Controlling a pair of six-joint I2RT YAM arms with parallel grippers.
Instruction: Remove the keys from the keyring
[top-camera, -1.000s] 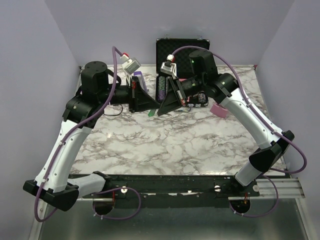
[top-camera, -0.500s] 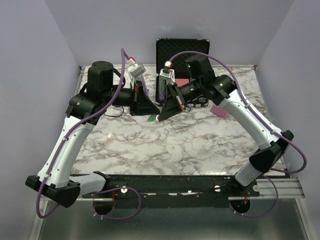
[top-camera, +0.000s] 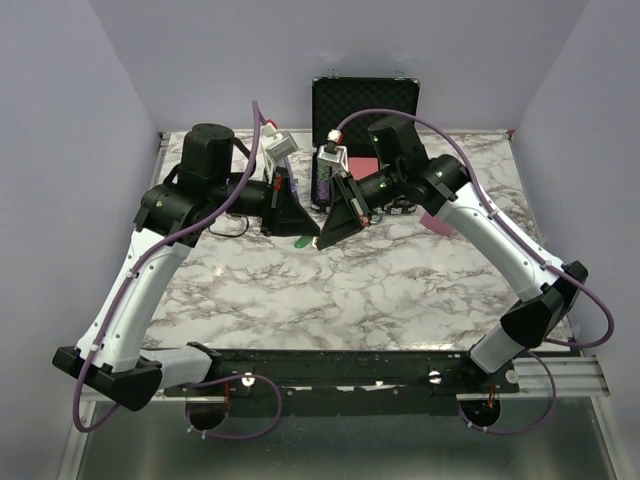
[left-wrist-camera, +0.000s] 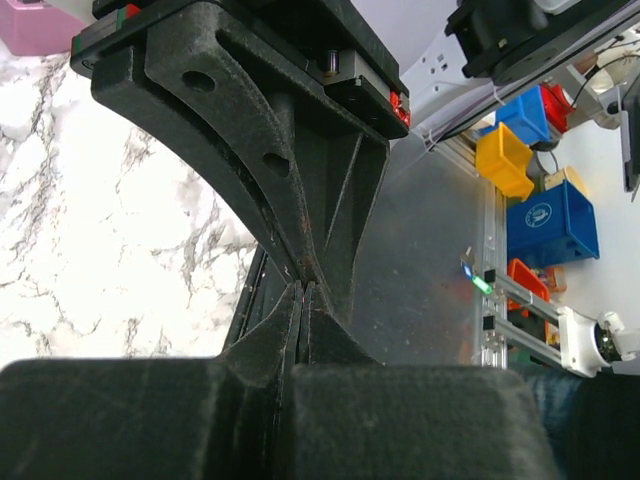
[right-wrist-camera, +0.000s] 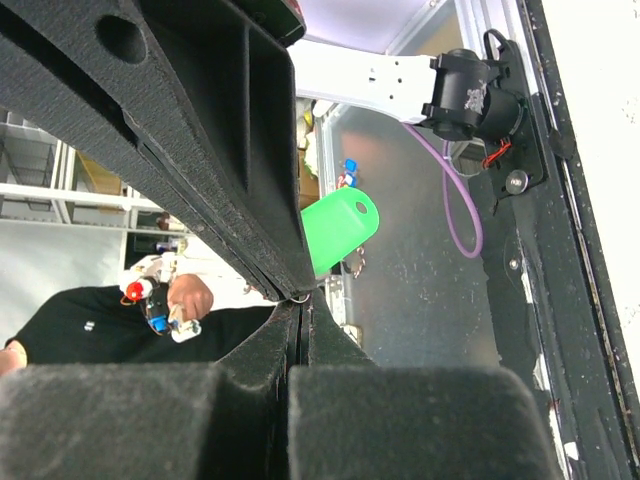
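The keyring shows as a bright green tag (top-camera: 300, 241) hanging above the marble table (top-camera: 400, 280), just under where my two grippers meet tip to tip. In the right wrist view the tag (right-wrist-camera: 337, 232) hangs behind the left gripper's fingers (right-wrist-camera: 215, 170). A thin metal ring (right-wrist-camera: 306, 297) sits at my right gripper (right-wrist-camera: 303, 305), which is shut on it. My left gripper (left-wrist-camera: 303, 288) is shut against the right gripper's fingers (left-wrist-camera: 300, 200), at the ring. The ring itself is hidden in the left wrist view.
An open black case (top-camera: 363, 100) stands at the back of the table. A purple object (top-camera: 283, 170) is behind the left gripper. A pink piece (top-camera: 438, 220) lies to the right under the right arm. A thin black cable (top-camera: 226, 222) lies left.
Both grippers, still tip to tip, have moved a little toward the near edge. The left arm has swung right, and the green tag has come along with them.
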